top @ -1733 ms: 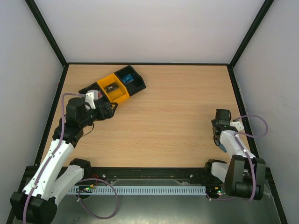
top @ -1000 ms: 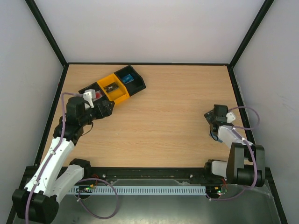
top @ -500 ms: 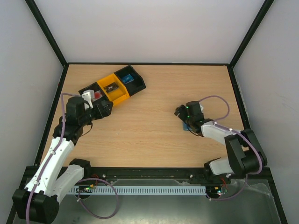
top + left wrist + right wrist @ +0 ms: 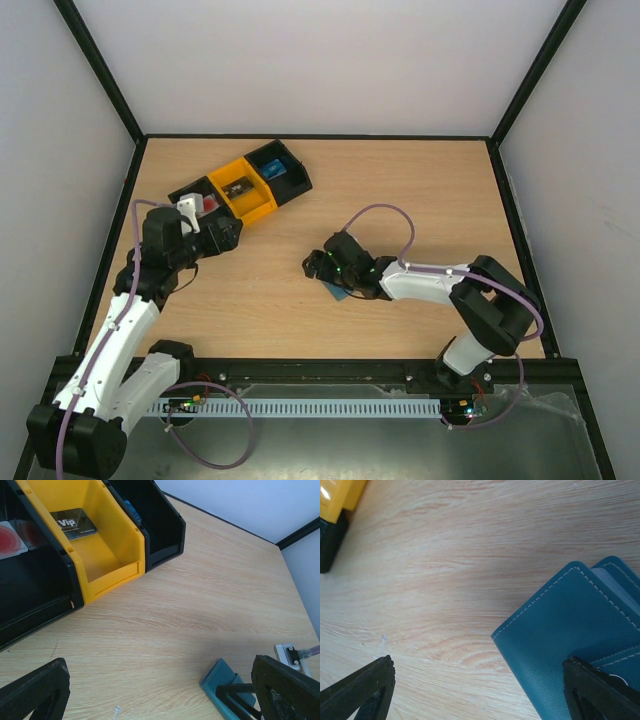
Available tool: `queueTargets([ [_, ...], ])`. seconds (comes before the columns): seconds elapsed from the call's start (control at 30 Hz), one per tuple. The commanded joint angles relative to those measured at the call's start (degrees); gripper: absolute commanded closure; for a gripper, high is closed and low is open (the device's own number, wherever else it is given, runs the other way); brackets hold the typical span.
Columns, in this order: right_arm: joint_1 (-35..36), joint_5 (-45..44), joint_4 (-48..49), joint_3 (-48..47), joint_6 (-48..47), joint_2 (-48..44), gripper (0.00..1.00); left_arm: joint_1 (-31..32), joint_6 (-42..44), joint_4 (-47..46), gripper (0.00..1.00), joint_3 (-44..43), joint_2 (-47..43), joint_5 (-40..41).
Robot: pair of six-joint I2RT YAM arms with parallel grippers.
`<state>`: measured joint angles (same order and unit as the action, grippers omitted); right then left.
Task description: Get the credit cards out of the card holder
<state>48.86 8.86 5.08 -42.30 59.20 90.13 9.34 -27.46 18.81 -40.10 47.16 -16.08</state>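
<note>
- Your right hand [image 4: 477, 672] stands wide open and grips nothing. 1 finger [image 4: 600, 690] sits over a corner of the card holder [image 4: 570, 630], though I cannot tell if it touches. The other finger is over bare tabletop [image 4: 445, 555].
- The card holder lies flat near the middle of the tabletop, apparently folded shut, well apart from the tray [image 4: 115, 575].
- Your left hand [image 4: 160, 685] is fully open and empty, hovering just beside the tray.
- Before you close the right hand, shift it so both fingers straddle 1 edge of the holder. Otherwise the holder will likely skate on the wood.
- No card shows in the holder from here, so open it first: pin 1 panel and bring the left hand over to lift the other.
- 1 blue card [image 4: 129, 507] lies in a black compartment of the tray.
</note>
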Motion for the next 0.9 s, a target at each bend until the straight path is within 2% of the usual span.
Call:
queueTargets([
  [0.0,0.6,-0.7,-9.6,-1.8,-5.7,-1.0,0.12,-0.2,0.9,0.7,0.0,-0.3,0.2,-0.8],
  [0.1,0.6,-2.1,-13.0,-2.5,-11.3,-3.6,0.16,-0.2,0.9,0.8,0.0,-0.2,0.2,-0.8],
  [0.3,0.6,-2.7,-16.7,-2.7,-17.9,-7.3,0.38,-0.2,0.9,0.9,0.0,-0.3,0.4,-0.8],
  [0.43,0.6,-7.2,-20.3,-4.5,-21.0,-6.3,0.48,-0.2,0.8,0.9,0.0,-0.1,0.4,-0.8],
  [0.57,0.6,-13.3,-22.2,-6.0,-23.8,-3.1,0.53,-0.2,0.7,0.9,0.0,-0.1,0.5,-0.8],
  [0.87,0.6,-14.2,-22.0,-6.5,-25.7,2.1,0.62,-0.2,0.6,0.7,0.0,0.0,0.4,-0.9],
])
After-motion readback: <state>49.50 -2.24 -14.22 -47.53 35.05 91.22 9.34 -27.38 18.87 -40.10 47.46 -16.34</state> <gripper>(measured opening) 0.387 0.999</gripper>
